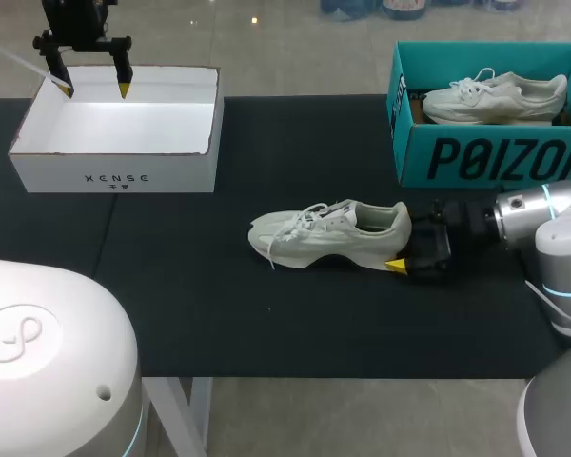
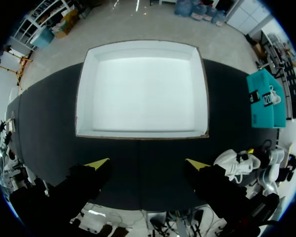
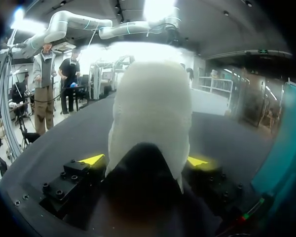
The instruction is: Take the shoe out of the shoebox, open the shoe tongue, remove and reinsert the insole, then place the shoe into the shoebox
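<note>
One shoe point(image 1: 333, 233) lies left-right, toe left, heel at the right gripper point(image 1: 404, 249); not clenched. Left gripper point(image 1: 94, 90) hangs released, far off.

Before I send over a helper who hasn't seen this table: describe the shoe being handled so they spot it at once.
On the black table, look in front of the teal shoebox at the right. A white shoe stands there on its sole, heel in the right gripper. Its twin lies inside the box; this one is out on the table.
</note>
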`<state>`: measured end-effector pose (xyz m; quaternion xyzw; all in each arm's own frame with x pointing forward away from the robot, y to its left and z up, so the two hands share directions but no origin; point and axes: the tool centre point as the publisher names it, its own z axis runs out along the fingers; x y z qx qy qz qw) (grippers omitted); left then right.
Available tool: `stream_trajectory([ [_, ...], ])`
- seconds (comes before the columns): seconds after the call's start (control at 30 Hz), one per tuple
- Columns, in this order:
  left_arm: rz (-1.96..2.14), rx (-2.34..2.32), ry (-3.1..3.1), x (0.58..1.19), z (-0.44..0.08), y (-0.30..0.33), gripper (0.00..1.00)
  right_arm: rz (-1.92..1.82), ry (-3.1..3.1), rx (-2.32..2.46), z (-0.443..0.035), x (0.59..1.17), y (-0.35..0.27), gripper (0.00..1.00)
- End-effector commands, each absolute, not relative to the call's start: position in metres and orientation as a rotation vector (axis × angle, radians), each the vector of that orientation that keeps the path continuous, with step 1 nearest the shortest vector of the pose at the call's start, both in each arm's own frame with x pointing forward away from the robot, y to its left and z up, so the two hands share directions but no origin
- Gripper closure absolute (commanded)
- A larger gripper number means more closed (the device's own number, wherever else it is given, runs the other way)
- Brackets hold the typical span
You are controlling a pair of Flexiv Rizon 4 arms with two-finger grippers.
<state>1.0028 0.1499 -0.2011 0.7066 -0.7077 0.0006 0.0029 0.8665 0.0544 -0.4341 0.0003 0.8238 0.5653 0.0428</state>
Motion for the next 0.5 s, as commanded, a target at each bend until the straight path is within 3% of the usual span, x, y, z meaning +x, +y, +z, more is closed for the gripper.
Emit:
stream_trajectory([
  [0.03, -0.002, 2.218, -2.220, 1.0021, -0.2004, 0.1499, 0.00, 1.728, 2.517, 0.005, -0.4377, 0.8672, 0.0586, 0.55],
  [0.07, -0.002, 2.218, -2.220, 1.0021, -0.2004, 0.1499, 0.00, 1.731, 2.514, -0.002, -0.4376, 0.8666, 0.0588, 0.62],
  [0.1, -0.002, 2.218, -2.220, 1.0021, -0.2004, 0.1499, 0.00, 1.721, 2.525, -0.004, -0.4372, 0.8660, 0.0592, 1.00],
  [0.5, -0.002, 2.218, -2.220, 1.0021, -0.2004, 0.1499, 0.00, 1.733, 2.519, 0.024, -0.4370, 0.8648, 0.0600, 1.00],
])
